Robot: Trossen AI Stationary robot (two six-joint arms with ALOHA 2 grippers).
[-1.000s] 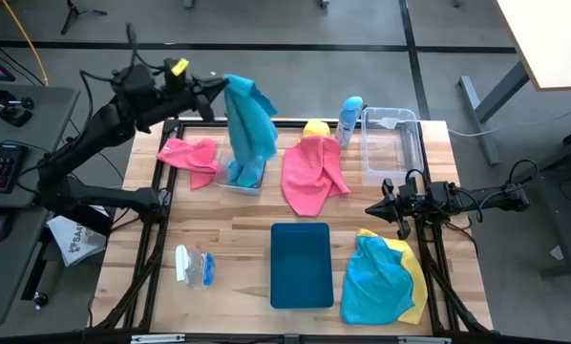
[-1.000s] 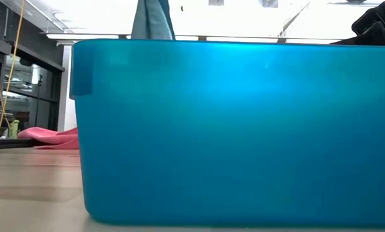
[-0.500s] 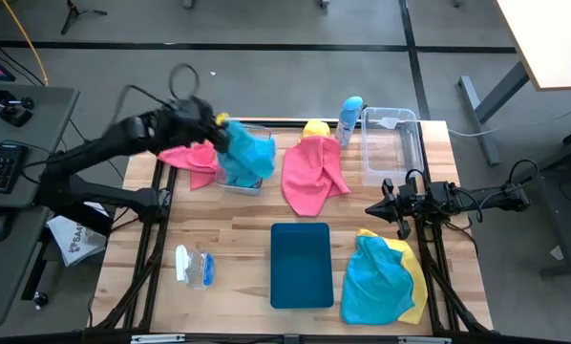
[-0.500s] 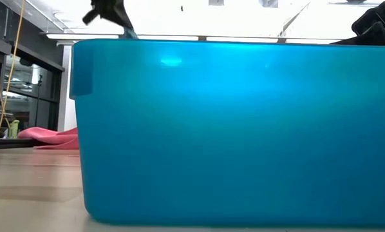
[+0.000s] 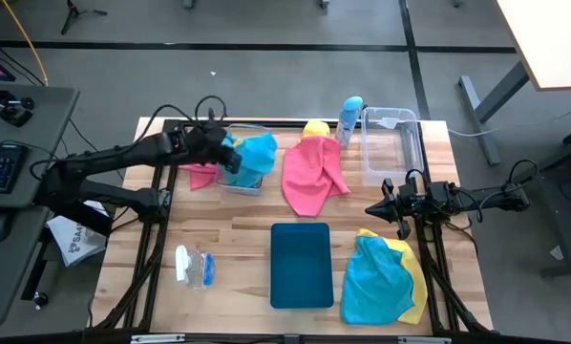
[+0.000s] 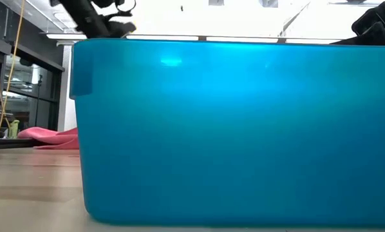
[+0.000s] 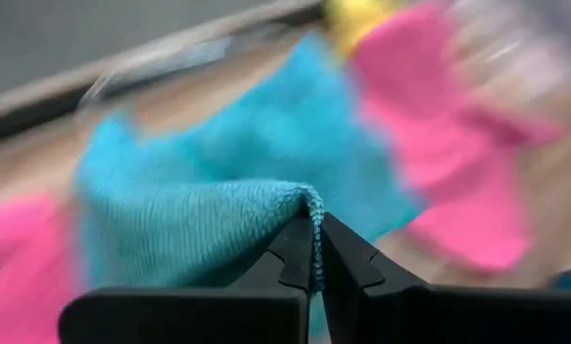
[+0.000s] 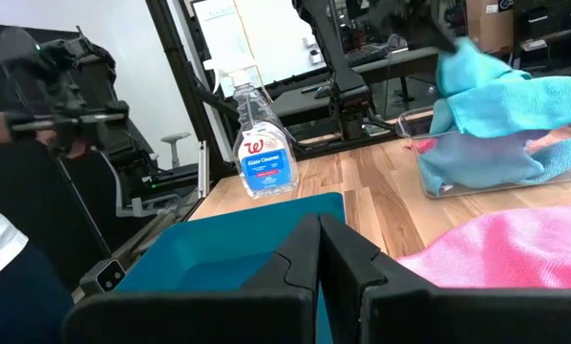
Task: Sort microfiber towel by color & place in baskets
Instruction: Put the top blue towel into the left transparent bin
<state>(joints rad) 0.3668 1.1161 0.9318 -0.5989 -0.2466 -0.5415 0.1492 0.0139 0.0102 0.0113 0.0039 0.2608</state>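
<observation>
My left gripper (image 5: 230, 156) is low over the clear basket (image 5: 243, 182) at the far left of the table, clenched on a fold of the blue towel (image 5: 250, 157). In the left wrist view the cloth's edge (image 7: 309, 225) sits pinched between my fingertips (image 7: 295, 250), and the rest of it spreads ahead. The towel's bulk is heaped in and over that basket; through the basket's clear wall in the right wrist view (image 8: 500, 158), cloth lies inside and more stands above the rim.

A pink towel (image 5: 201, 172) lies on the wood just beside the basket, under my left arm. A second pink towel (image 5: 312, 173) lies mid-table, with a yellow cloth (image 5: 315, 128) at its far end. The second clear basket (image 5: 392, 143) stands at the far right, a spray bottle (image 5: 348, 118) just beside it. The dark-teal tray (image 5: 301, 264) sits near centre. A blue towel on a yellow one (image 5: 379, 277) lies to its right.

My right gripper (image 5: 383, 207) waits above the table's right side, fingers pressed together, gripping nothing.
</observation>
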